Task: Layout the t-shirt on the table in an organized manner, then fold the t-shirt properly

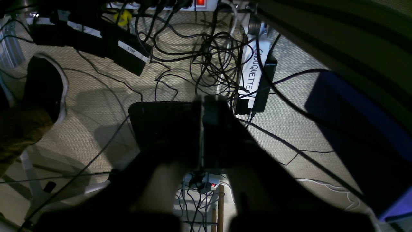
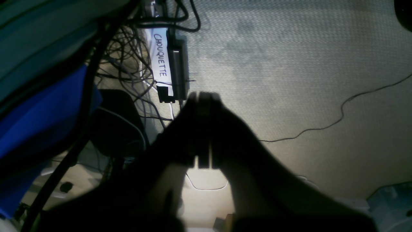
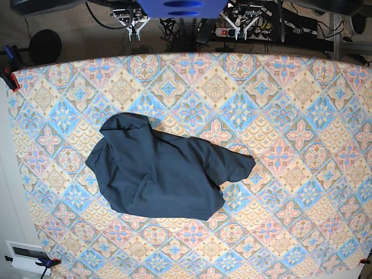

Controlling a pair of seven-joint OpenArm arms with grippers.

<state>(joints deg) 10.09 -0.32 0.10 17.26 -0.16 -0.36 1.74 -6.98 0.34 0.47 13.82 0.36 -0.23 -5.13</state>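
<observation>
The dark navy t-shirt (image 3: 160, 168) lies crumpled in a rough heap on the left-centre of the patterned table (image 3: 290, 116), one sleeve pointing right. Both arms hang behind the table's far edge, away from the shirt. My left gripper (image 3: 244, 22) shows at the top right of the base view, and my right gripper (image 3: 135, 28) at the top left. Over the carpeted floor in the left wrist view, the left gripper (image 1: 202, 103) is shut with nothing in it. The right gripper (image 2: 202, 96) is likewise shut and empty in the right wrist view. Neither wrist view shows the t-shirt.
Tangled cables (image 1: 206, 54) and a labelled power supply (image 1: 254, 74) lie on the floor behind the table. A power strip (image 3: 261, 26) sits by the far edge. Clamps (image 3: 9, 72) hold the cloth at the left corners. A white box (image 3: 23, 256) is at bottom left.
</observation>
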